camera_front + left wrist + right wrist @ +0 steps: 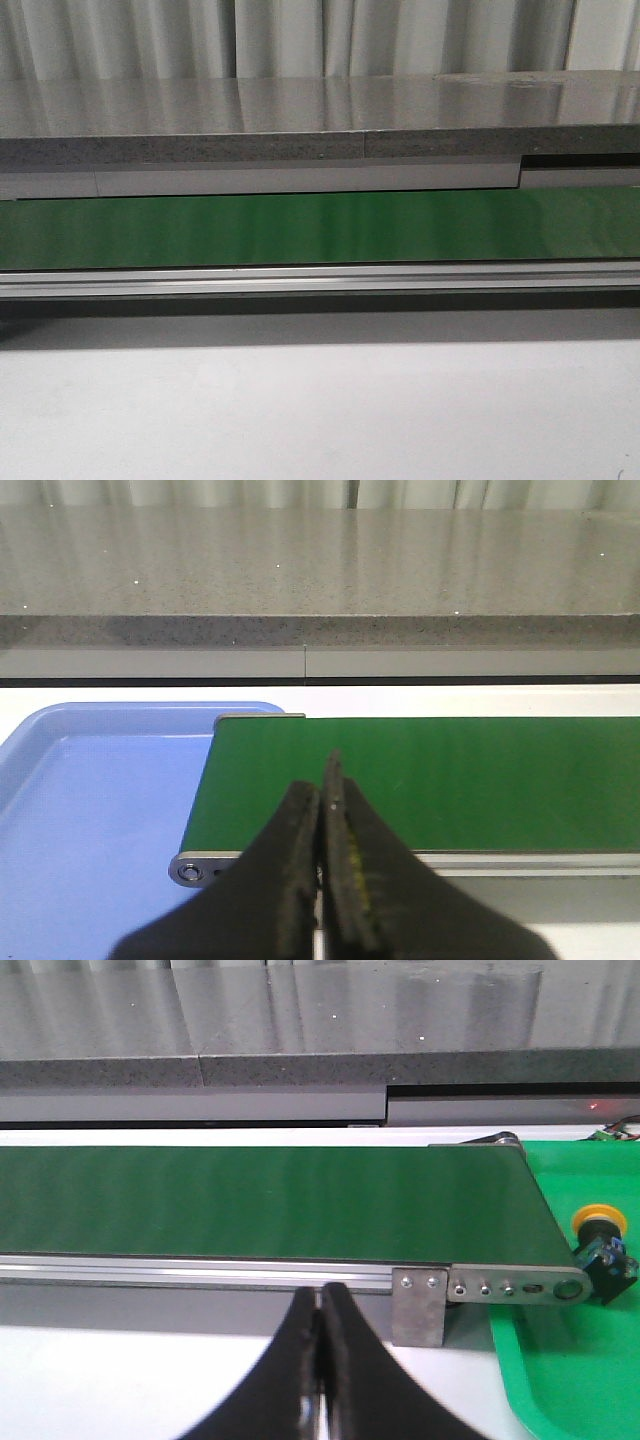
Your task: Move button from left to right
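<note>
The button [600,1245], with its yellow cap and black body, lies tilted in the green tray [560,1380] just past the right end of the green belt [260,1200]. It shows only in the right wrist view. My right gripper [320,1295] is shut and empty, in front of the belt's aluminium rail, well left of the button. My left gripper [322,790] is shut and empty, over the near edge of the belt's [420,780] left end, beside the blue tray [90,820]. Neither gripper shows in the front view, which has only the belt [320,228].
A grey stone-like counter [320,120] runs behind the belt. An aluminium rail [320,280] edges its front, with a metal end bracket [420,1305] at the right. White tabletop [320,410] lies in front. The blue tray holds nothing visible.
</note>
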`<act>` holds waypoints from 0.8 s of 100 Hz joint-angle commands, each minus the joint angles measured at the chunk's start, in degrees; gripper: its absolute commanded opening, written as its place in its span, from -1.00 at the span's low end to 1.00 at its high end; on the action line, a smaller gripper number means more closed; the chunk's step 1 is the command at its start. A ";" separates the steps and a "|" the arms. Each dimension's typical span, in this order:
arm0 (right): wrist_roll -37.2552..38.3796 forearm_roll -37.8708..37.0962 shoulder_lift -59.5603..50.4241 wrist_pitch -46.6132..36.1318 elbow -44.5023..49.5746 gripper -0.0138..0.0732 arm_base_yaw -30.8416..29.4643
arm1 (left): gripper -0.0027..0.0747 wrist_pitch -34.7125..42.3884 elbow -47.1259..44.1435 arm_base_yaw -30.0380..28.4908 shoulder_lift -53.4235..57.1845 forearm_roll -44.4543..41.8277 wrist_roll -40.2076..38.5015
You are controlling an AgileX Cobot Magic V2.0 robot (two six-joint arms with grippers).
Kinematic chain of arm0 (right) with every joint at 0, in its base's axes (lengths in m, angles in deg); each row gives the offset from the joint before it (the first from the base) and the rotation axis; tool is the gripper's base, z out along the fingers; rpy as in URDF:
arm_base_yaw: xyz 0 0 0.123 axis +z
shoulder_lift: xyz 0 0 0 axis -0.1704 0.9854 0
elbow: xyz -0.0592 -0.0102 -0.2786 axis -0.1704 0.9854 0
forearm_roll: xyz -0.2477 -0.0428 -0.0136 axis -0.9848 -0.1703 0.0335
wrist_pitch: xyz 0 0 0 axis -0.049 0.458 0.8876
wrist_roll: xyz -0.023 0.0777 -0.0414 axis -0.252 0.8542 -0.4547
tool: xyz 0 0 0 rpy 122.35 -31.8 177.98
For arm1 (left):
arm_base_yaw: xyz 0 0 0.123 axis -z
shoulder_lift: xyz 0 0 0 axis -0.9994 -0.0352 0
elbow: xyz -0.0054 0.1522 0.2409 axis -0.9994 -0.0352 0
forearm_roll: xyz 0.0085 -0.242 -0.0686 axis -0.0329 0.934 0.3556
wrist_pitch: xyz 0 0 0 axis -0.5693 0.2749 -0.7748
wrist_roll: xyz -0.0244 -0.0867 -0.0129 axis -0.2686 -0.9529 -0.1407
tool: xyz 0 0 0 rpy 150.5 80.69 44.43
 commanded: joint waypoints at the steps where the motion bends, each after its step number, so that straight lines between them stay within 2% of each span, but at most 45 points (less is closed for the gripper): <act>1: 0.00 -0.72 -1.76 -5.19 0.45 -0.84 0.07 | -0.98 4.48 1.65 0.47 -0.45 0.69 -0.05; 25: 0.00 -0.72 -2.53 -8.47 4.89 -0.84 0.07 | -0.98 4.48 1.65 0.47 -0.45 0.69 -0.05; 80: 0.00 -0.77 -2.53 -8.83 4.90 -0.84 0.07 | -0.98 4.48 1.65 0.47 -0.45 0.69 -0.05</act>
